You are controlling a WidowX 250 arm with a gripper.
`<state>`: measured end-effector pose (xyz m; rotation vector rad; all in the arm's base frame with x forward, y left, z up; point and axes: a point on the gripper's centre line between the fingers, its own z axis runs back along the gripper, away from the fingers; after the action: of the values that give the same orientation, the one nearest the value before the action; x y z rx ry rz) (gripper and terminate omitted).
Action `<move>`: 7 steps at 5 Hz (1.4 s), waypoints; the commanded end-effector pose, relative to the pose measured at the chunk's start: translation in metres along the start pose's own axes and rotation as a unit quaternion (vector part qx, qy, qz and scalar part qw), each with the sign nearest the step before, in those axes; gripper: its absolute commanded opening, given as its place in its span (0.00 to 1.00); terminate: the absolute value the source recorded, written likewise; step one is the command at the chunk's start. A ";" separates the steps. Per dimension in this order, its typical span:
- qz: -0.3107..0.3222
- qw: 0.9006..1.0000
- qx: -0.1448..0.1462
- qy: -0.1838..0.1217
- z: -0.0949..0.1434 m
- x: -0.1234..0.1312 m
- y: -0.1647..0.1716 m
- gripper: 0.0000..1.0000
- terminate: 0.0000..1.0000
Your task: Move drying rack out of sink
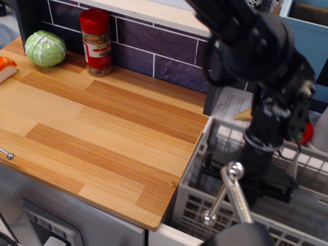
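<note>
The light-grey drying rack (192,205) with lattice walls fills the lower right and sits over the sink. Its left wall leans up against the edge of the wooden countertop (102,128). Only the sink's white front rim (166,237) shows; the basin is hidden under the rack. My black gripper (259,187) reaches down inside the rack at its inner dividers. The fingertips are hidden by the rack and the chrome faucet (230,192), but the rack moves with the gripper.
A red-capped spice jar (96,42), a green cabbage (45,48) and a sushi piece (6,67) stand along the counter's back and left. A dark tiled wall runs behind. A white drainboard (230,105) and a red object (306,134) lie behind the rack.
</note>
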<state>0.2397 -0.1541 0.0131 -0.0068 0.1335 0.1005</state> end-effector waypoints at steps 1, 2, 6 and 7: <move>-0.031 0.996 -0.049 -0.061 0.082 0.008 0.026 0.00 0.00; -0.044 0.993 -0.078 -0.074 0.113 0.005 0.043 0.00 0.00; -0.033 0.995 -0.036 -0.089 0.108 0.009 0.157 0.00 0.00; -0.039 0.996 -0.036 -0.074 0.113 0.011 0.190 0.00 0.00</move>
<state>0.2403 0.0438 0.1099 -0.0742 0.0389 0.0449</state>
